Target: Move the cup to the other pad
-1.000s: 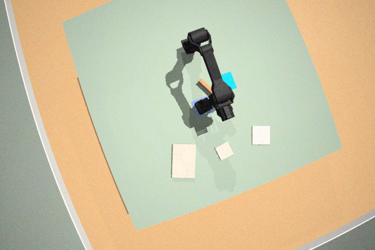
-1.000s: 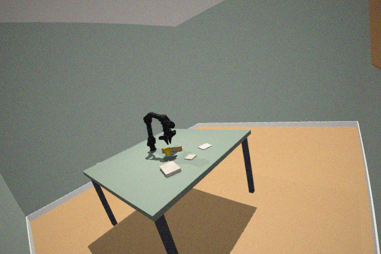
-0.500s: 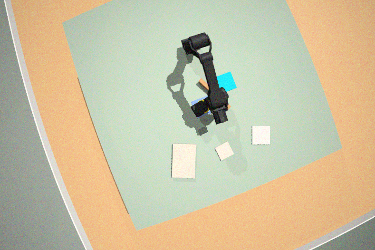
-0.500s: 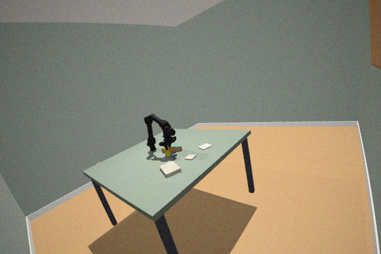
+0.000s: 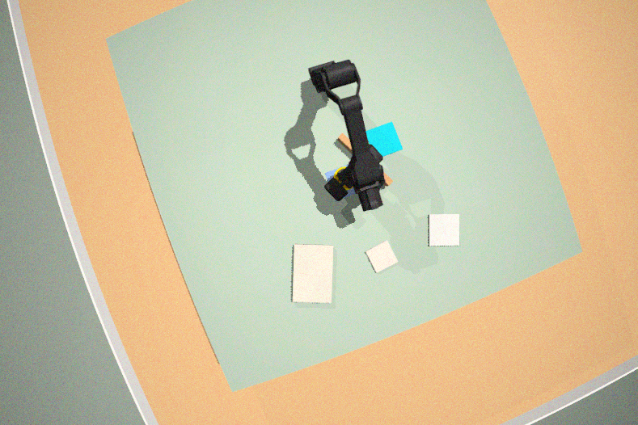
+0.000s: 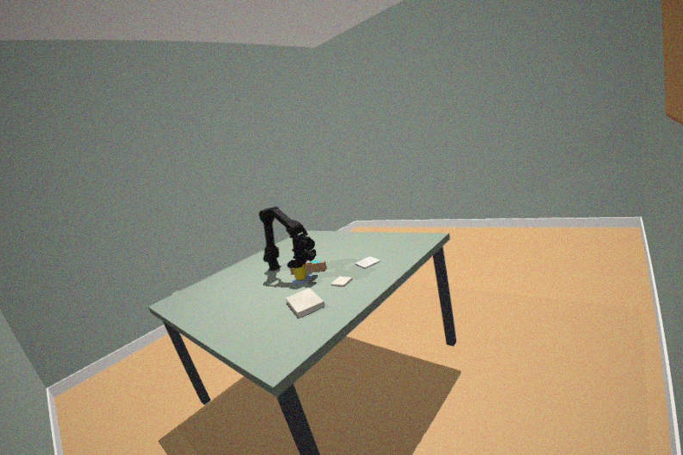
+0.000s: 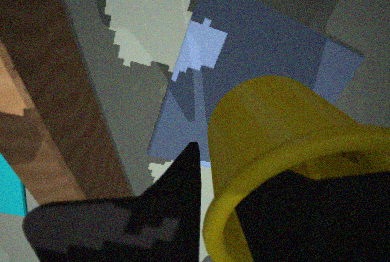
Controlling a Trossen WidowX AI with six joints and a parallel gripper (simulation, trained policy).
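The yellow cup (image 5: 339,170) (image 6: 299,272) (image 7: 266,115) is upright in the exterior view, at the blue pad (image 5: 328,174) (image 7: 168,137). I cannot tell whether its base touches the pad. My gripper (image 5: 345,179) (image 6: 298,265) (image 7: 208,148) is at the rim, still open around the cup's wall, with one finger outside and the other inside the mouth. That finger hides much of the inside, and the marbles cannot be made out clearly. The cyan pad (image 5: 387,137) (image 7: 3,182) lies on the other side of a wooden bar, partly under the arm in the top view.
The wooden bar (image 5: 344,141) (image 6: 318,265) (image 7: 81,100) stands between the two pads, close to the cup. A large white block (image 5: 312,273) (image 6: 305,301) and two smaller white tiles (image 5: 381,256) (image 5: 444,229) lie farther out on the green table (image 5: 204,199).
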